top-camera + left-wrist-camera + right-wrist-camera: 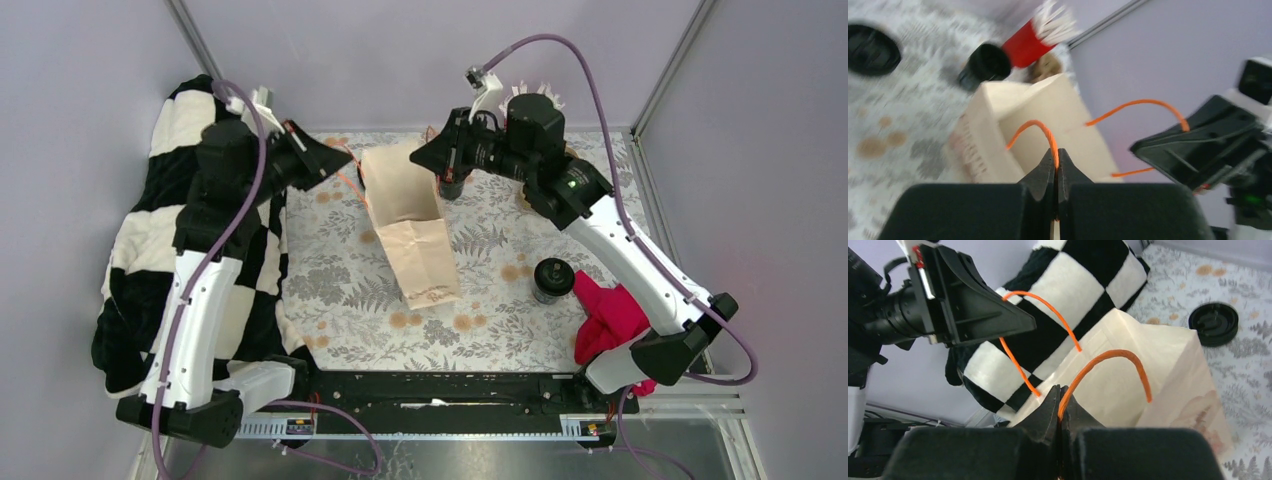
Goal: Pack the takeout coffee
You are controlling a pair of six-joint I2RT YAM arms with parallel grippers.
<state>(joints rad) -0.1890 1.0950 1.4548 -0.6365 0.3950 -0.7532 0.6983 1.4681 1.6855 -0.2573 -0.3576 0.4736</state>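
The left tool (1055,167) is pressed shut on an orange handle (1035,124) of the paper bag (412,225). The right tool (1060,402) pinches the second orange handle (1120,354). The bag's mouth is open between them. The black coffee cup (552,280) stands on the flowery surface (500,320), right of the bag and apart from it, beside a red cloth (605,318).

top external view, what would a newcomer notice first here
The tan paper bag at mid-table, gripped from both sides: the left hand pinches one orange handle, and the right hand pinches the other. Next come the black-and-white checkered blanket draped at the left edge and the takeout coffee standing alone right of the bag, not yet packed.
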